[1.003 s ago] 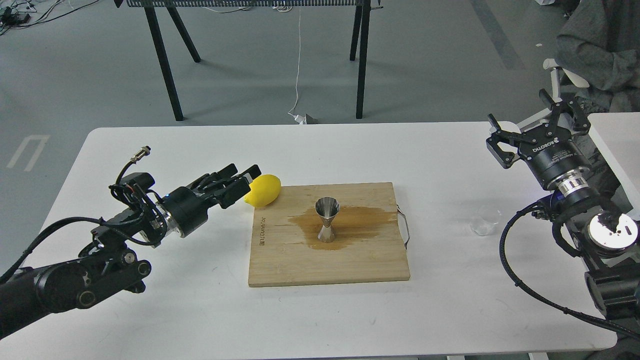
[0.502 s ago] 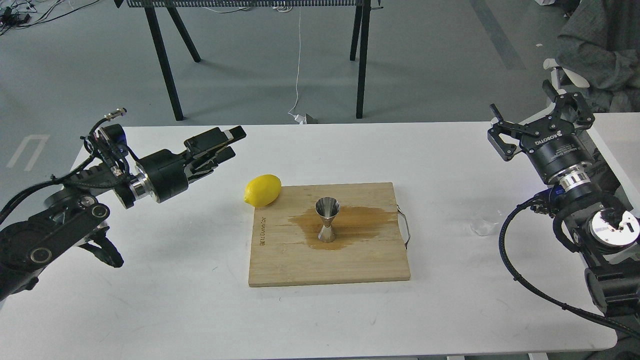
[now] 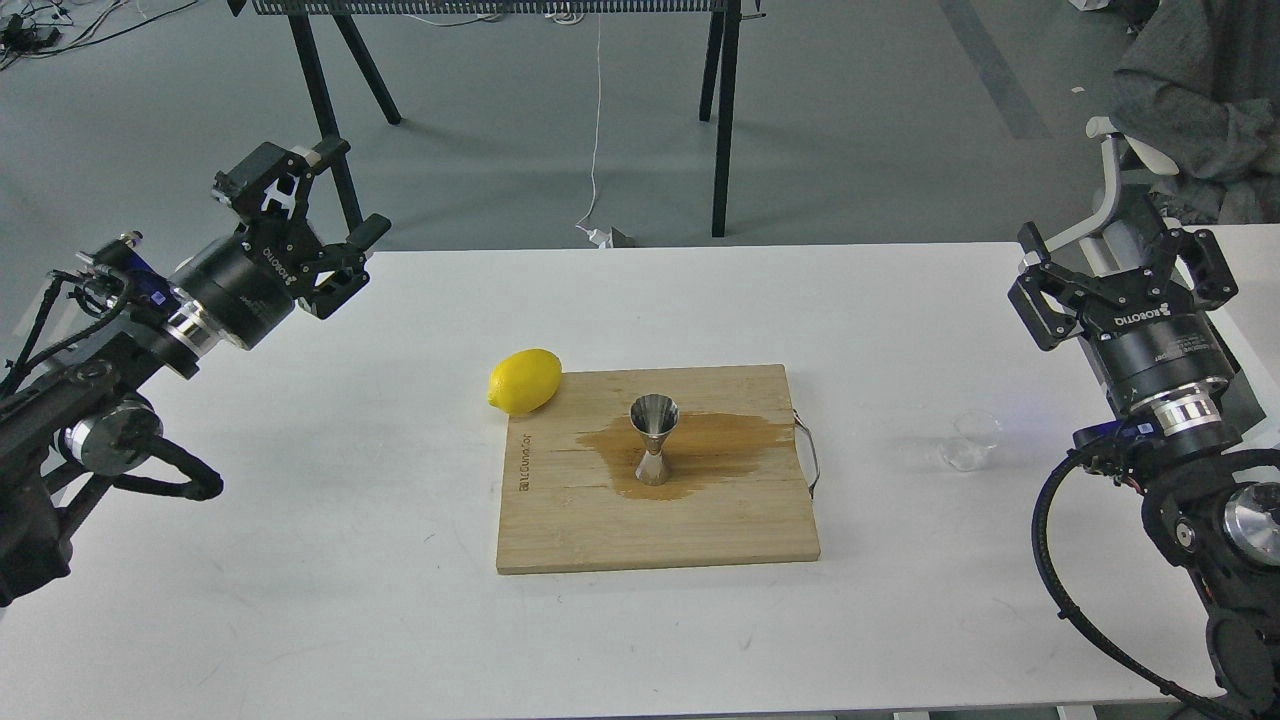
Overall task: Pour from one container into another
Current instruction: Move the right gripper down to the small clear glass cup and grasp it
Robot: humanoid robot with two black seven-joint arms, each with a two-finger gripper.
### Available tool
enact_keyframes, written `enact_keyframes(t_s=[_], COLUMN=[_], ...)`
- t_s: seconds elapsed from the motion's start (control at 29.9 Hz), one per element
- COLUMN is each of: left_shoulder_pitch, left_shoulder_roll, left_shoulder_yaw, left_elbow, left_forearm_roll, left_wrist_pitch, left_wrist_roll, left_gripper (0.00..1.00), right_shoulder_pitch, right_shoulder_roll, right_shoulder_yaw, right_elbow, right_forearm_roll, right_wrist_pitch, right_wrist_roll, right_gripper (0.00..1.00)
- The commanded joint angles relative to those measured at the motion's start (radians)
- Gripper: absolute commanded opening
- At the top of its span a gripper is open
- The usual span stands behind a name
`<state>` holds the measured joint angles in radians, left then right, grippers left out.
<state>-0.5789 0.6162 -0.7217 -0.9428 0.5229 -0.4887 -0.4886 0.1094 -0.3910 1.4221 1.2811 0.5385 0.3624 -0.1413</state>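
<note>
A shiny steel jigger (image 3: 655, 440) stands upright in the middle of a wooden cutting board (image 3: 560, 520), inside a brown wet stain. The small clear cup (image 3: 972, 441) sits on the white table to the right of the board, upright as far as I can tell. My left gripper (image 3: 298, 196) is raised over the table's far left corner, open and empty, far from both. My right gripper (image 3: 1120, 262) hangs open and empty above the right edge, behind and to the right of the cup.
A yellow lemon (image 3: 525, 381) lies at the board's far left corner. The board has a metal handle (image 3: 808, 455) on its right side. Black table legs (image 3: 725, 110) stand behind, and a seated person (image 3: 1200, 90) is at the far right.
My left gripper has swung back and up from beside the lemon to the far left corner and turned its fingers upward. My right gripper has shifted slightly right.
</note>
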Motion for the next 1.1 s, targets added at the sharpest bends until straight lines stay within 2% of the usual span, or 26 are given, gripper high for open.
enact_keyframes(t_s=[0.0, 0.17, 0.6, 0.8, 1.07], left_shoulder_pitch=[0.014, 0.022, 0.028, 0.028, 0.028], left_shoulder_roll=[-0.001, -0.003, -0.006, -0.010, -0.012], left_shoulder_yaw=[0.001, 0.001, -0.001, -0.001, 0.001], left_elbow=[0.003, 0.004, 0.006, 0.007, 0.007], left_forearm_roll=[-0.011, -0.012, -0.058, -0.060, -0.060], left_wrist_pitch=[0.000, 0.000, 0.000, 0.000, 0.000], left_wrist_roll=[0.000, 0.000, 0.000, 0.000, 0.000], left_gripper=[0.92, 0.93, 0.94, 0.94, 0.94], right_shoulder_pitch=[-0.065, -0.100, -0.238, -0.293, -0.255], right_shoulder_roll=[0.000, 0.000, 0.000, 0.006, 0.015], right_shoulder_yaw=[0.055, 0.072, 0.077, 0.064, 0.051], right_elbow=[0.073, 0.076, 0.191, 0.182, 0.112], right_forearm_roll=[0.001, 0.009, 0.028, 0.021, 0.017], right_wrist_pitch=[-0.108, -0.170, -0.500, -0.548, -0.597], right_wrist_roll=[0.000, 0.000, 0.002, 0.002, 0.002], right_gripper=[0.99, 0.99, 0.99, 0.99, 0.98])
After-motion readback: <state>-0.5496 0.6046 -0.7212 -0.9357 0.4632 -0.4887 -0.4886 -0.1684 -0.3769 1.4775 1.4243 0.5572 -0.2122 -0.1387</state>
